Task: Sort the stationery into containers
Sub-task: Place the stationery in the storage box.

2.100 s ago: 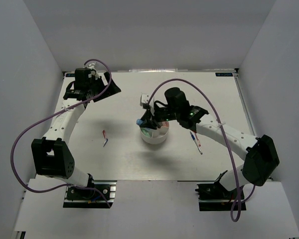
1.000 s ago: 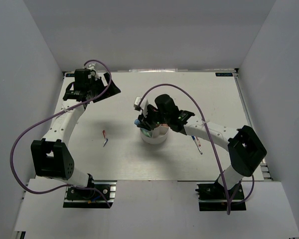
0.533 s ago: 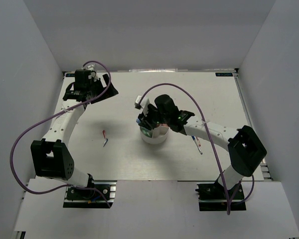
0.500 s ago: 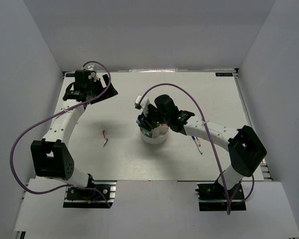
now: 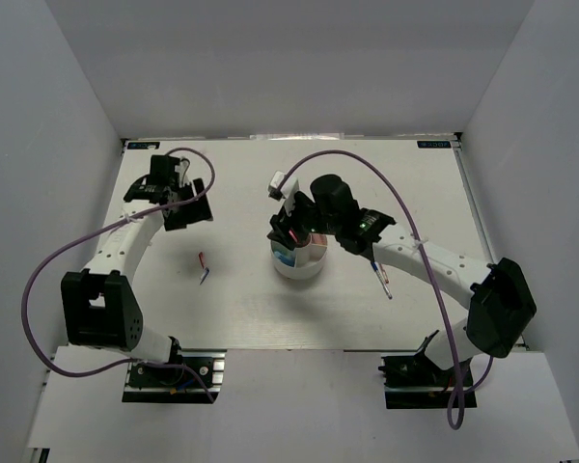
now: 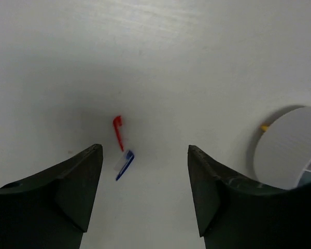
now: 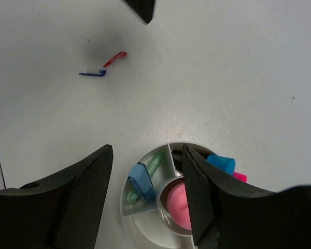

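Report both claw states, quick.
Left claw: open, holding nothing.
Right claw: open, holding nothing, above the cup.

Matt white table (image 5: 241, 309), smooth plastic cup (image 7: 145, 231)

Round white cup (image 5: 297, 273) with blue highlighter (image 7: 141, 181), mint-green highlighter (image 7: 155, 162), pink highlighter (image 7: 179, 205) inside; red pen (image 6: 117, 132), blue pen (image 6: 124, 165) flat, well aside.

Sparse white table (image 5: 270, 318), few bits on it.
Round white cup (image 5: 297, 273) at ctr; small red piece (image 5: 202, 258) & blue piece (image 5: 205, 278) well to its left; thin pens (image 5: 382, 283) near its rt side.
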You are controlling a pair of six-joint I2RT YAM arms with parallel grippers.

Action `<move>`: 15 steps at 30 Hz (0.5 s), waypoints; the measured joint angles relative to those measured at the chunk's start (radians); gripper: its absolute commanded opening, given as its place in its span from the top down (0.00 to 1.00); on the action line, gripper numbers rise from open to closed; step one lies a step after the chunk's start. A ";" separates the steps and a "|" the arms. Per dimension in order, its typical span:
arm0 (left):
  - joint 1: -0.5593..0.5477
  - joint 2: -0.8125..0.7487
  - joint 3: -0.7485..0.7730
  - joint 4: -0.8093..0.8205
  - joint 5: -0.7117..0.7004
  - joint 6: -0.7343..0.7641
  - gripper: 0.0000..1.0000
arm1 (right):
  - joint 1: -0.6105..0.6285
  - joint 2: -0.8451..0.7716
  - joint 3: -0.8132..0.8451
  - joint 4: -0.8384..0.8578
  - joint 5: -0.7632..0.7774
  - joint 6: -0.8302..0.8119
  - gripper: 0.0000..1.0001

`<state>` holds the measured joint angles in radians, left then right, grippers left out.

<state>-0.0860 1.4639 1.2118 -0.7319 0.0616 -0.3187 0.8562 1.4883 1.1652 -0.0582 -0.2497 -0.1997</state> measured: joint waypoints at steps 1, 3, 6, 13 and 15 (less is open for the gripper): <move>0.000 0.005 -0.018 -0.020 -0.016 -0.001 0.30 | 0.001 -0.006 0.009 0.000 0.001 0.004 0.39; 0.000 0.019 -0.043 -0.064 -0.053 0.007 0.34 | 0.002 -0.011 0.020 0.002 0.004 0.007 0.39; -0.001 0.038 -0.084 -0.092 -0.087 0.008 0.34 | 0.002 -0.011 0.022 -0.006 0.012 0.008 0.39; -0.001 0.113 -0.101 -0.106 -0.107 -0.003 0.35 | 0.002 -0.011 0.022 -0.016 0.013 0.010 0.39; -0.003 0.158 -0.097 -0.105 -0.109 -0.009 0.36 | 0.002 -0.011 0.022 -0.016 0.013 0.010 0.39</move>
<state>-0.0887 1.6222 1.1152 -0.8364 -0.0475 -0.3279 0.8577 1.4769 1.1873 -0.0742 -0.2363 -0.1894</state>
